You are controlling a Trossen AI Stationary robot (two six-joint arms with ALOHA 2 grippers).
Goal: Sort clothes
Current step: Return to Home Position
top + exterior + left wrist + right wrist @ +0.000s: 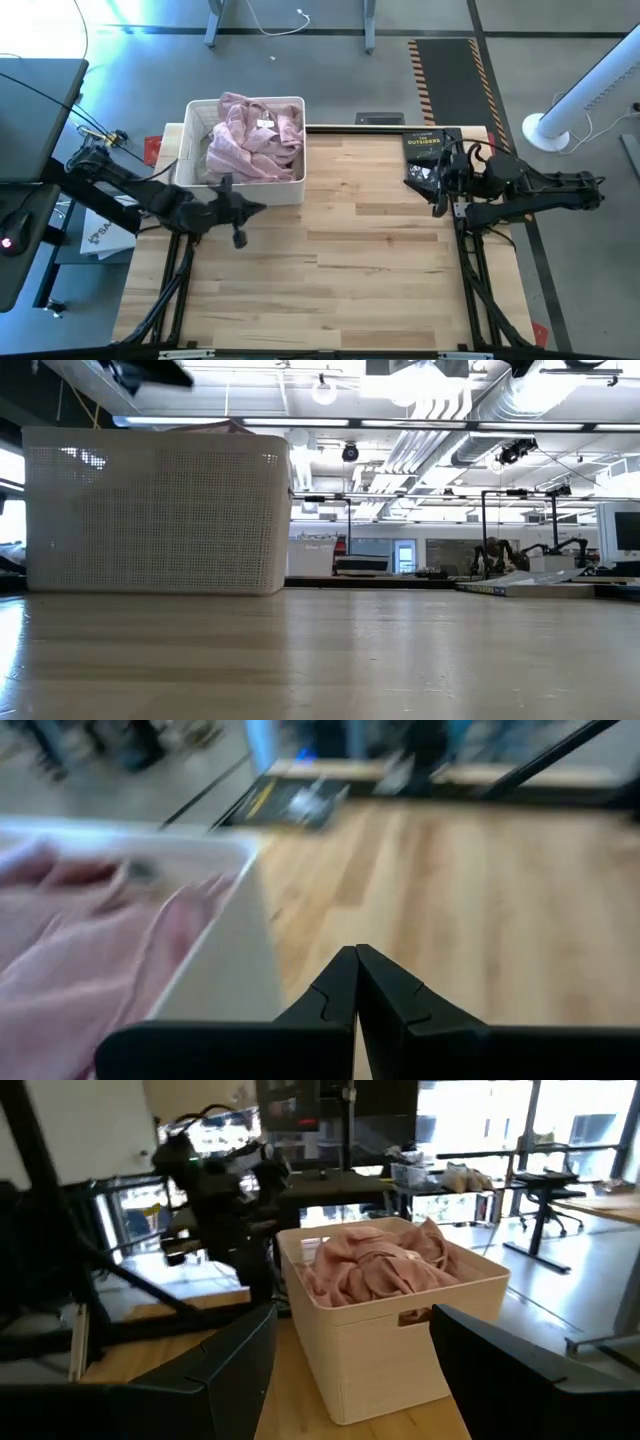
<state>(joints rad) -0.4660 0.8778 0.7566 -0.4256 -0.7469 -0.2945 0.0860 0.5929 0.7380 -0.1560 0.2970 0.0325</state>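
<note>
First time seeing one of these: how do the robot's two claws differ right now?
The left claw is shut tight; the right claw is partly open. The left claw sits by the basket, the right claw over the book. Both are dark, two-fingered and empty.

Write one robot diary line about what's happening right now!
pink shirt: in basket | left gripper: shut, near basket | right gripper: open, by book
</note>
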